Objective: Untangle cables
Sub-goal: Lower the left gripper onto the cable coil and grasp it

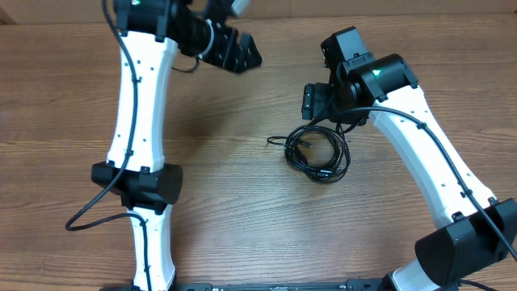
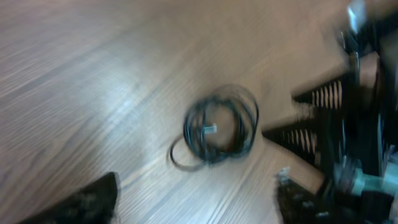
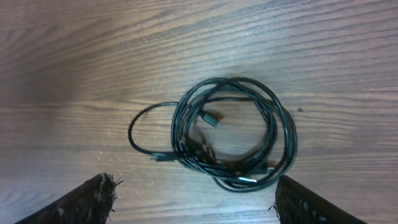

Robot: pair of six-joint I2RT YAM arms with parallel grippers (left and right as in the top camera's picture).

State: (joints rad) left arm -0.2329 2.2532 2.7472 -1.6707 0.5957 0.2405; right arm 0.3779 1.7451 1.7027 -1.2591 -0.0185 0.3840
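Observation:
The cables (image 1: 317, 153) lie as a small coiled bundle of thin black cords on the wooden table, with one loose loop trailing left. In the right wrist view the cables (image 3: 233, 134) sit just ahead of my right gripper (image 3: 196, 205), which is open and empty, its fingertips wide apart. In the overhead view my right gripper (image 1: 317, 103) hovers just behind the bundle. My left gripper (image 1: 242, 52) is at the back, well away from the bundle. The blurred left wrist view shows the cables (image 2: 217, 127) far ahead of my left gripper (image 2: 199, 205), which is open and empty.
The wooden table (image 1: 242, 210) spreads all round the bundle. The left arm's white link (image 1: 137, 121) stands at the left and the right arm's white link (image 1: 428, 162) at the right. The right arm also shows in the left wrist view (image 2: 354, 124).

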